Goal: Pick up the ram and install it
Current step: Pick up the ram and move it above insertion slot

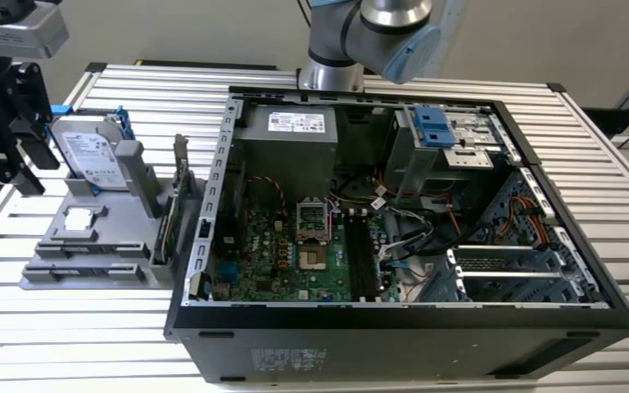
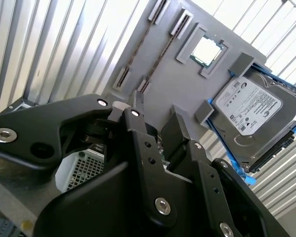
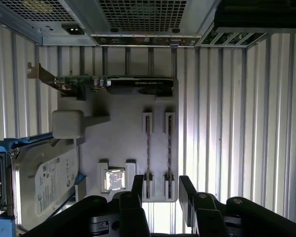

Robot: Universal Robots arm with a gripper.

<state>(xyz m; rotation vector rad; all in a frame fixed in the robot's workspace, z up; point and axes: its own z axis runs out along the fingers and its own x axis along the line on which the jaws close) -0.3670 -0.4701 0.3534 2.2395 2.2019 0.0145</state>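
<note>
The ram [image 3: 168, 148] stands on edge in a grey holder [image 3: 123, 143] on the bench [image 3: 227, 123], beside a twin stick [image 3: 147, 148]. The fingers [image 3: 186, 187] hover above the sticks' ends, spread and empty.

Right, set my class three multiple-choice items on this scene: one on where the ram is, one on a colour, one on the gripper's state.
1. Relative to the computer case, the ram is: A inside it; B outside it, in the grey holder; C on top of it.
2. The hard drive has rails that are: A red; B blue; C green.
3. The gripper is: A open, empty; B shut on the ram; C shut on the hard drive.
Answers: 1 B, it stands on edge in the holder. 2 B, blue edges flank the drive. 3 A, its fingers stand apart, nothing held.
</note>
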